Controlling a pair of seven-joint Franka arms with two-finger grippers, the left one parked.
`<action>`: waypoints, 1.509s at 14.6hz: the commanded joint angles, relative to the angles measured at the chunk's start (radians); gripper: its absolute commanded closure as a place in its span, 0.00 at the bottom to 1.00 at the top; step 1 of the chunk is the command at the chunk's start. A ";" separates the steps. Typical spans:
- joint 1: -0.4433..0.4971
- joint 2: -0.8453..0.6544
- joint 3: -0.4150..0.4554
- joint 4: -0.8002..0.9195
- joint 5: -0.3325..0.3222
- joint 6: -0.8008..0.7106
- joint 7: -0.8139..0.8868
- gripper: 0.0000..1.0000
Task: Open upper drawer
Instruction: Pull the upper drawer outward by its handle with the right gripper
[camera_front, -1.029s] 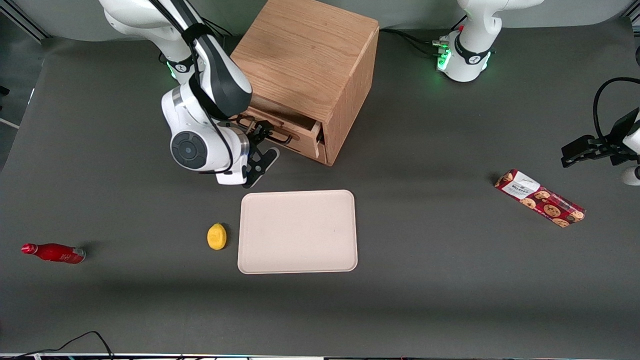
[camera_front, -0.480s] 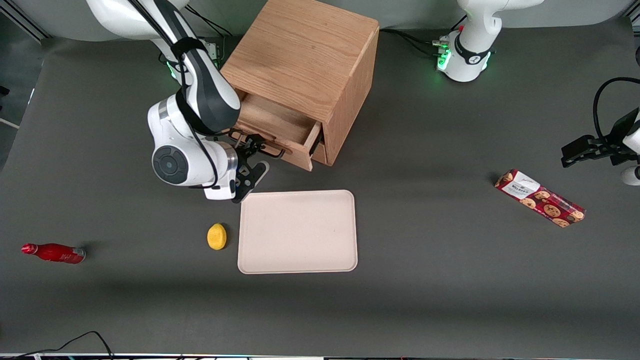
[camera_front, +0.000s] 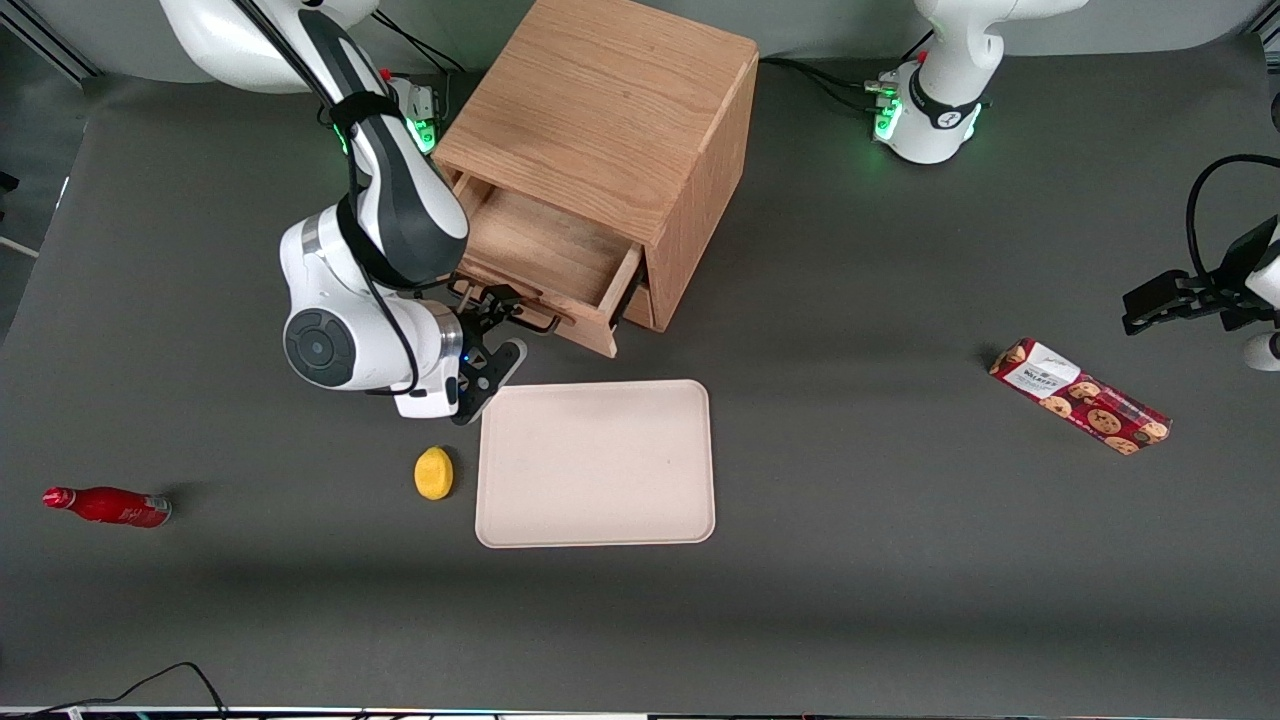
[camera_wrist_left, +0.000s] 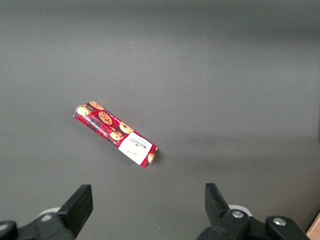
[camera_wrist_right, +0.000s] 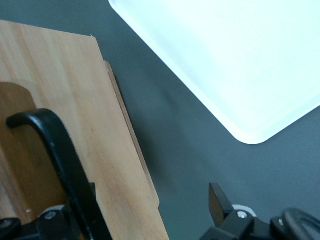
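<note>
- The end effector (camera_front: 497, 322) sat at the thin black bar handle (camera_front: 520, 315) of the upper drawer (camera_front: 545, 268), well above the counter (camera_front: 850, 560). In the right wrist view one finger (camera_wrist_right: 220, 202) stood clear of the handle (camera_wrist_right: 60, 160), which passed close by the other finger; the jaws were open, not clamped on the bar.
- The upper drawer stood pulled well out of the oak-wood cabinet (camera_front: 610, 110), its shallow wooden tray open to view from above and its front panel (camera_wrist_right: 75, 115) right at the end effector.
- Below the drawer's front, the edge of the lower drawer (camera_front: 640, 308) showed at the cabinet's face, pushed in.
- Nearest the end effector on the counter lay a pale rectangular tray (camera_front: 595, 463), nearer the front camera than the drawer; one rounded corner (camera_wrist_right: 250, 135) of it lay just beside the drawer front, with a strip of bare counter between them.
- A yellow lemon (camera_front: 433, 472) rested just beside the tray, nearer the front camera than the end effector.
- A red bottle (camera_front: 107, 505) lay on its side well apart, toward the working arm's end of the counter.
- A red cookie packet (camera_front: 1079, 396) lay flat well apart, toward the parked arm's end of the counter.
- Nothing stood between the drawer front and the tray.
</note>
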 joint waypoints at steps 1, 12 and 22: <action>-0.036 0.035 0.004 0.055 0.006 -0.011 -0.033 0.00; -0.116 0.102 0.004 0.145 0.006 -0.011 -0.128 0.00; -0.174 0.156 0.005 0.230 -0.006 -0.016 -0.178 0.00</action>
